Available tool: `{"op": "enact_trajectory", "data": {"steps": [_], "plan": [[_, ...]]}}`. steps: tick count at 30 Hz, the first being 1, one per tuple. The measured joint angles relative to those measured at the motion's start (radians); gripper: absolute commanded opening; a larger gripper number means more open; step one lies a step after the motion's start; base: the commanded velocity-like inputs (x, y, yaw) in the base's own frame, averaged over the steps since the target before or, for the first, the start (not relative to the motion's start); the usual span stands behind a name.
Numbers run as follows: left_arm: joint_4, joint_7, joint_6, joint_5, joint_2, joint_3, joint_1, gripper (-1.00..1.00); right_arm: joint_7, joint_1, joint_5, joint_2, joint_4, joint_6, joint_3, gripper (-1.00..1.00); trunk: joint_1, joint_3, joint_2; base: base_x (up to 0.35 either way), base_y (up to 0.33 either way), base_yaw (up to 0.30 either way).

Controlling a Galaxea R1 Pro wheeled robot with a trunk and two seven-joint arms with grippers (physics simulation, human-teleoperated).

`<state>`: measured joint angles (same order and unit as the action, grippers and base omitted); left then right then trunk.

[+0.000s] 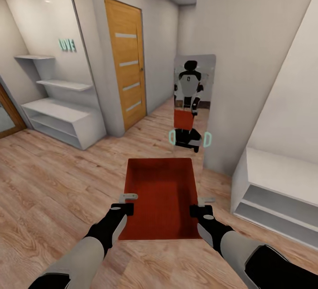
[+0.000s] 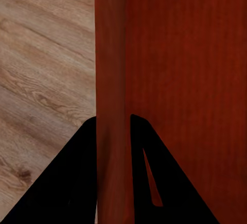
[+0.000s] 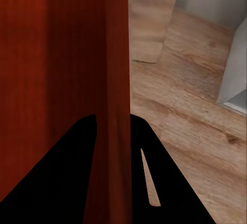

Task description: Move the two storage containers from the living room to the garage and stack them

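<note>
1 orange-red rectangular open-topped storage container (image 1: 160,196): held aloft over light wood-plank floor (image 1: 53,178), left claw (image 1: 125,203) and right claw (image 1: 202,206) each clamped on 1 side wall. Hallway, wall mirror (image 1: 194,103) ahead. Garage not reached; placing and stacking outstanding.

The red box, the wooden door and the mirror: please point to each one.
red box (image 1: 160,200), head view, on its inner floor.
wooden door (image 1: 128,77), head view, on its middle panel.
mirror (image 1: 207,66), head view, on its upper right glass.

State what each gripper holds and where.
One storage container: left gripper clamps its left side wall, right gripper its right side wall.
</note>
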<state>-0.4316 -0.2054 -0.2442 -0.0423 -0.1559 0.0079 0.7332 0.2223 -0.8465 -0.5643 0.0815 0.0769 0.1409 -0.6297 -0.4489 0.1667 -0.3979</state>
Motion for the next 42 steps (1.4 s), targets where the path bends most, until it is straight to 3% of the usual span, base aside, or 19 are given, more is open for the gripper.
{"op": "enact_trajectory", "data": {"steps": [10,42], "plan": [[-0.007,0.0,-0.007,-0.002,0.0,-0.001,0.0,-1.0,0.0,0.0,-0.004,0.0,0.001,-0.001,-0.001,-1.0,0.0,0.0,0.0,0.322,0.0,0.063],[-0.012,0.0,-0.013,-0.004,0.001,-0.001,0.0,-1.0,0.001,0.0,-0.004,0.001,0.001,-0.002,0.001,-1.0,0.0,0.0,0.0,0.322,0.0,0.266]]}}
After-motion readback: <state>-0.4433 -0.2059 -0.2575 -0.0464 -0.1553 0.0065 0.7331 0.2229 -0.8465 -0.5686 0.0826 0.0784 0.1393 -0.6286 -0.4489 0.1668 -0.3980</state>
